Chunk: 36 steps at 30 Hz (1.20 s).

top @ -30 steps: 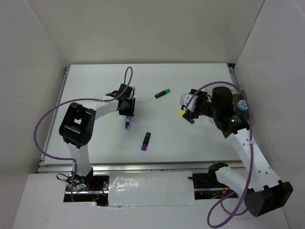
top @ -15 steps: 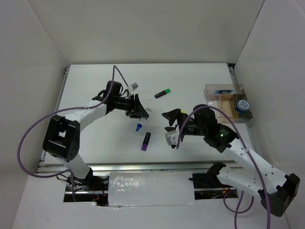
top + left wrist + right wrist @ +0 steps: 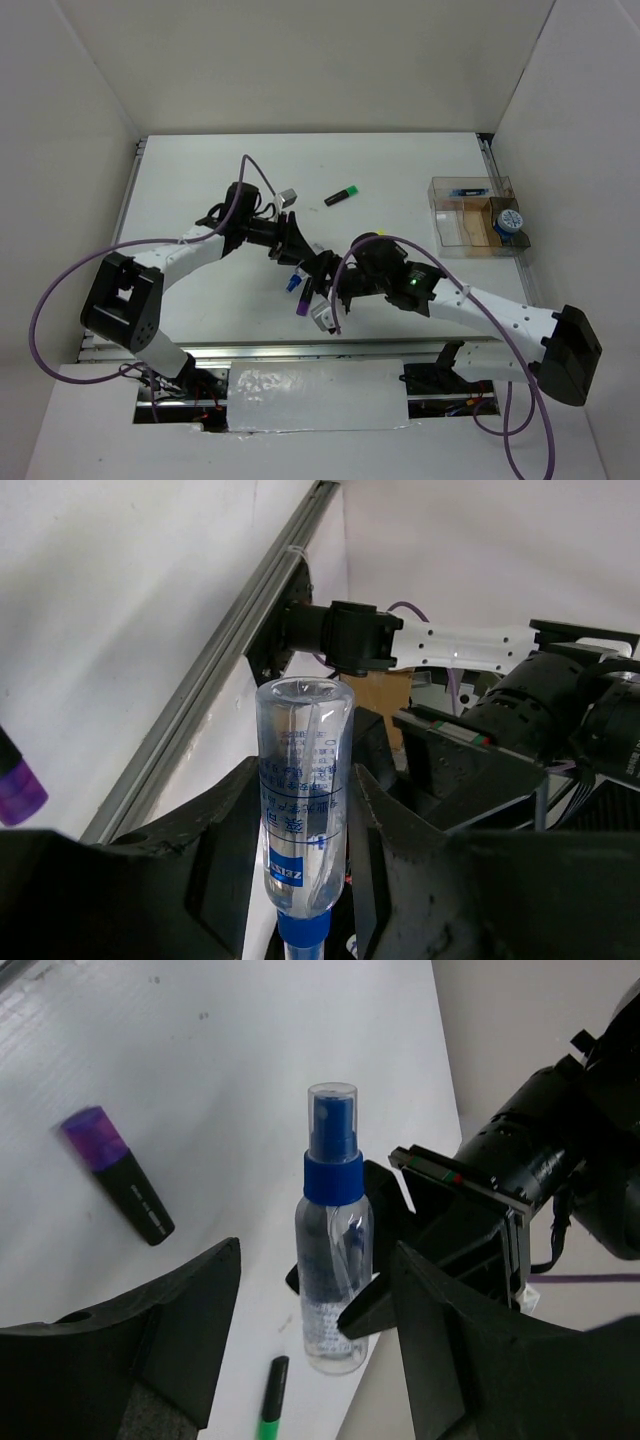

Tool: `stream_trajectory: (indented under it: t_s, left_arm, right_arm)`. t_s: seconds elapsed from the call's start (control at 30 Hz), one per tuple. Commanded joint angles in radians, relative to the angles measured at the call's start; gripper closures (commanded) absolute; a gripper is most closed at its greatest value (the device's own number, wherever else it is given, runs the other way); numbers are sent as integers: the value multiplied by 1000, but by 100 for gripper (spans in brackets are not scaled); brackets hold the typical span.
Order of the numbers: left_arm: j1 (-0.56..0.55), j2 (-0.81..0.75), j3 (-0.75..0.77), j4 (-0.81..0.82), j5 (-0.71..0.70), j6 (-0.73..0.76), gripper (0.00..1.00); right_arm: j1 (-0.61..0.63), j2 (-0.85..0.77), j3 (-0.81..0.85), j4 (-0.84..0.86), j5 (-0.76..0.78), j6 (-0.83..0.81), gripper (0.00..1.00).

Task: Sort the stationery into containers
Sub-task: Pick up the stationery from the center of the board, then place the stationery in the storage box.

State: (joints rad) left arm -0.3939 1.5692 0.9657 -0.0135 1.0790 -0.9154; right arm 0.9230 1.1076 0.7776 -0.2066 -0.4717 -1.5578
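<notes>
Looks partly done; shows pen (image 3: 468,191) and tape roll (image 3: 510,220) inside box (image 3: 465,228); leaves green highlighter (image 3: 342,195) and purple highlighter (image 3: 115,1175) loose on table (image 3: 200,180); clamps spray bottle (image 3: 300,820) mid-table in left gripper (image 3: 302,832); holds right gripper (image 3: 315,1260) spread apart, facing it.

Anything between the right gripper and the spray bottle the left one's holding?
Nothing visible. The right gripper is open and faces the spray bottle directly, with clear space between them. The left gripper grips the bottle. The purple highlighter lies on the table, off to one side of the path.
</notes>
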Motion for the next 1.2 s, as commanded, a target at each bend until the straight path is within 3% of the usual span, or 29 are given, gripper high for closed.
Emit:
stream_trajectory:
  t_s: [0.0,0.47,0.57,0.6,0.67,0.7,0.73,0.87,0.97,1.0,1.07,1.1,1.17]
  left_arm:
    - [-14,-38,-4,85,55,-57,100]
    - [-42,-64,-16,90,52,-56,100]
    - [-45,-64,1,55,45,-17,98]
    - [-46,-64,1,53,44,-8,75]
    - [-46,-69,10,50,21,0,45]
    - [-46,-72,24,17,3,45,26]
    - [-45,-71,40,-34,-16,81,1]
    - [-36,-72,158,-273,-158,323,1]
    - [22,-93,200,-328,-345,398,1]
    - [64,-116,202,-319,-466,400,1]
    - [92,-141,174,-290,-565,400,1]
    - [107,-174,160,-239,-602,397,1]
    - [109,-205,108,-188,-681,403,1]
  right_arm:
    - [22,38,20,119,31,-24,35]
    - [-52,120,20,165,12,-28,55]
    - [-64,117,29,148,-1,-18,65]
    - [-65,110,34,147,-7,-1,70]
    - [-59,101,34,157,-13,25,85]
    - [-61,83,29,162,-15,54,90]
    - [-59,74,23,171,-15,73,99]
    - [-52,-30,20,146,19,204,100]
    - [-68,-116,35,67,91,360,100]
    - [-100,-135,49,44,125,416,100]
    - [-162,-152,78,-7,168,560,100]
    - [-262,-141,133,-51,195,746,100]
    - [-401,-71,265,-214,174,957,100]
